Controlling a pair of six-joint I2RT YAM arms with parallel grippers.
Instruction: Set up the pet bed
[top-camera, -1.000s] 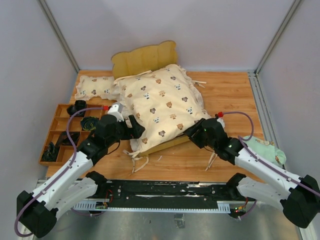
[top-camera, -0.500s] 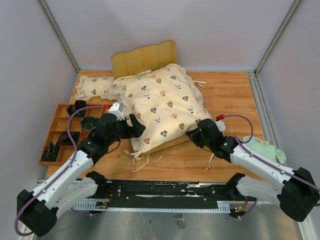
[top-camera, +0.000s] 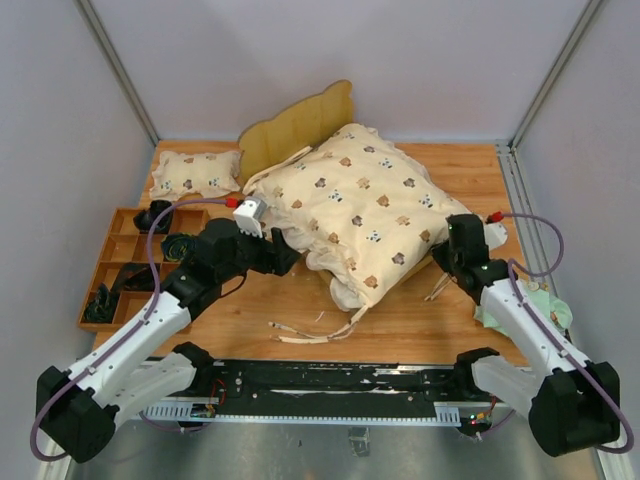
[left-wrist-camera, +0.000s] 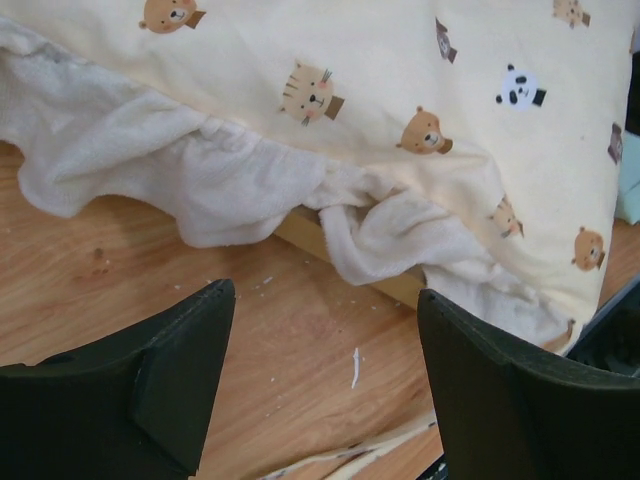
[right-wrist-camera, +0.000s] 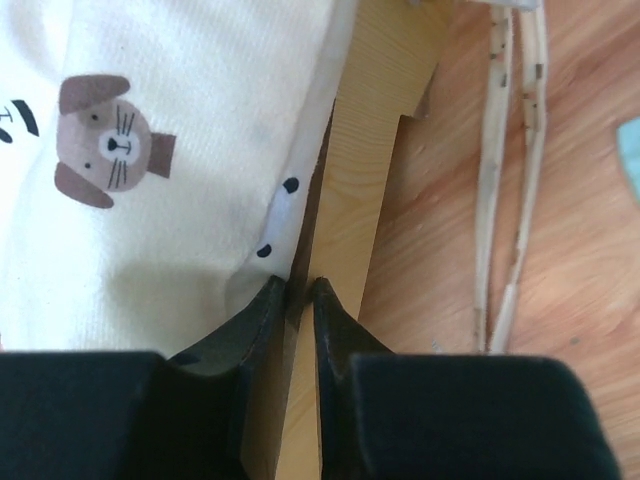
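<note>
Pet bed (top-camera: 300, 122) sits skewed mid-table, headboard toward the far-left corner, its near rail showing under one bear-print quilt (top-camera: 365, 210) whose ruffle overhangs it; bare table (top-camera: 450, 165) wood shows in front and at far right. Left gripper (left-wrist-camera: 325, 300) has jaws apart, hovering over bare wood just short of the ruffle; right gripper (right-wrist-camera: 296, 290) is pinched on the bed's foot rail edge. Count: one bed, one quilt, one small pillow (top-camera: 195, 172) far left, one compartment tray (top-camera: 100, 268) at the left edge.

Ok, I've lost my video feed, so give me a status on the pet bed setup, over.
Left gripper jaws open, empty. Right gripper jaws pinched on the light-wood pet bed frame, foot rail. Cream bear-print ruffled quilt piled over the frame.
</note>
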